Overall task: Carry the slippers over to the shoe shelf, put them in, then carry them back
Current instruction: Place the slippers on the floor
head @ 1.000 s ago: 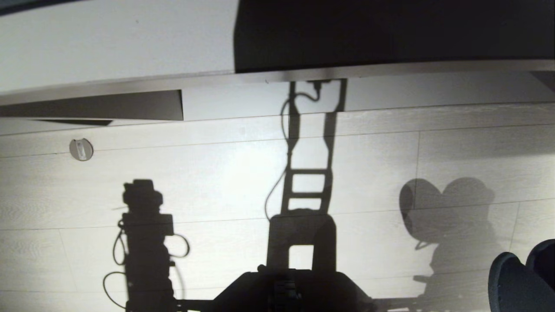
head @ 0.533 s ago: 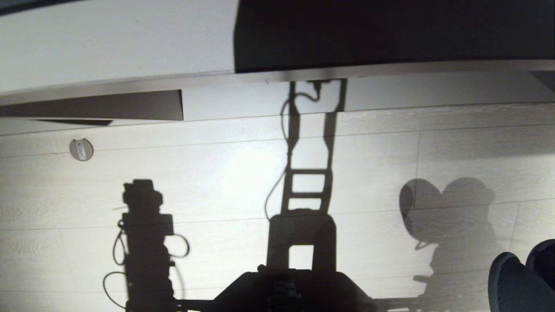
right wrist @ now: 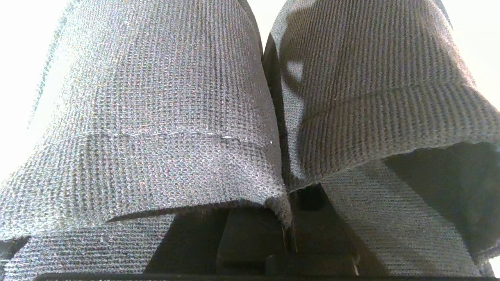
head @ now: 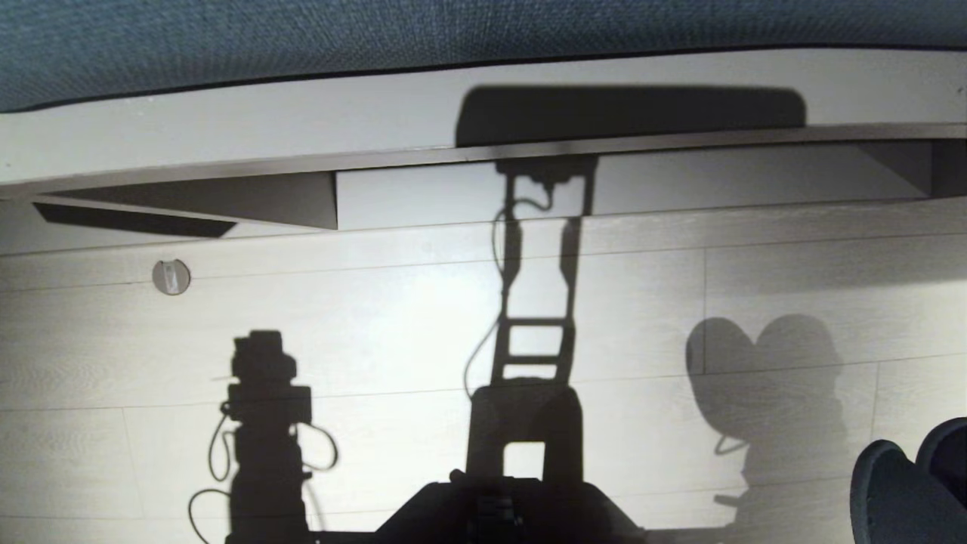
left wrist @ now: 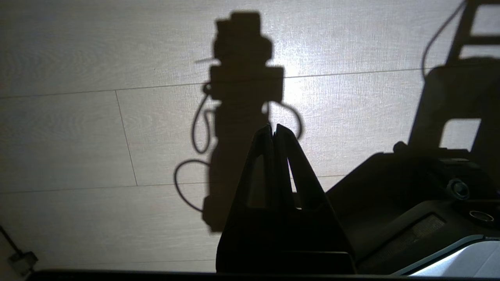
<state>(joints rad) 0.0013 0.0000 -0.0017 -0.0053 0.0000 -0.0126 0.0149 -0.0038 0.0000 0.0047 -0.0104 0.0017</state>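
- The slippers [right wrist: 156, 117] hang side by side in front of the right wrist camera, toes pointing away.
- The right gripper [right wrist: 287, 230] is squeezed tight on the slippers, pinching their two inner edges together.
- In the head view the slippers [head: 906, 483] peek in at the lower right corner, over the pale wood floor [head: 378, 340].
- The left gripper [left wrist: 274, 130] hangs above the floor with its fingers pressed together, holding nothing.
- A pale board [head: 227, 128] runs across the far side; it may be the shoe shelf, but that is hard to tell.
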